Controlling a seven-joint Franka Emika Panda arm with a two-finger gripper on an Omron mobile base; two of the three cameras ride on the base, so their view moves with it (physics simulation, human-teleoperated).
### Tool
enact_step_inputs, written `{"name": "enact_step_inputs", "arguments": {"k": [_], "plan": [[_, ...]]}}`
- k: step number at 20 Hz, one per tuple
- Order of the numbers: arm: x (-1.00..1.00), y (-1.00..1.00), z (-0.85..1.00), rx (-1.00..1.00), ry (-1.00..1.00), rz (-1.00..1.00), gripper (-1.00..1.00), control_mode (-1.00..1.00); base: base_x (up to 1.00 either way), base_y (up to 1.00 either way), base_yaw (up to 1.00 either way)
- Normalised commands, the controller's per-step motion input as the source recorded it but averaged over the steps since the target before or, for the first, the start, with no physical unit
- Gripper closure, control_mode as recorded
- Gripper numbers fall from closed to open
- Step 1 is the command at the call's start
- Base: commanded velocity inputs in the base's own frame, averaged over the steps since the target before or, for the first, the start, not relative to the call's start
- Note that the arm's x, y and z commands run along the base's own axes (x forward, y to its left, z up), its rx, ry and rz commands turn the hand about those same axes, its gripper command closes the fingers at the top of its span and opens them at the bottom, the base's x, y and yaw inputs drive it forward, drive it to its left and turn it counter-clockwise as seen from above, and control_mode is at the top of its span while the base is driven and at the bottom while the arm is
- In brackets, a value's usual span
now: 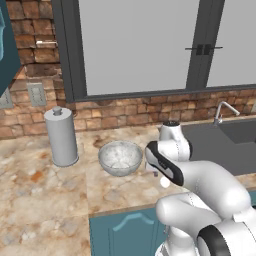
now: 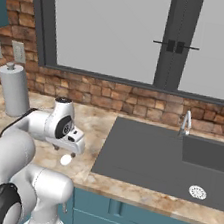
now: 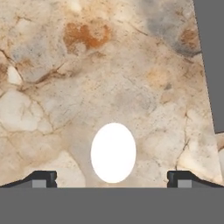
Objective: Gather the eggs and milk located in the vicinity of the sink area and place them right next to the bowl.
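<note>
White egg (image 3: 113, 152) lay on the marble counter (image 1: 45, 200), between the bowl (image 1: 120, 158) on the left and the sink (image 2: 153, 157) on the right, close to the counter's front edge. It looked plain white, smooth and oval, lying on its side. The gripper (image 3: 113, 178) hung over it with its jaws spread wide, one on each side, holding nothing, probably so it could descend and close around the egg.
</note>
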Motion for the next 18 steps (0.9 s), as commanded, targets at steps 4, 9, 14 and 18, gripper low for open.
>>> {"name": "enact_step_inputs", "arguments": {"k": [4,9,14,18], "plan": [[0.0,0.0,-0.24,0.0,0.0,0.0,-1.0,-1.0,0.0,0.0,0.0],[0.0,0.0,-0.27,0.0,0.03,0.0,-1.0,-1.0,0.0,0.0,0.0],[0.0,0.0,-0.2,0.0,0.07,0.0,-1.0,-1.0,0.0,0.0,0.0],[0.0,0.0,-0.14,0.0,0.02,0.0,-1.0,-1.0,0.0,0.0,0.0]]}}
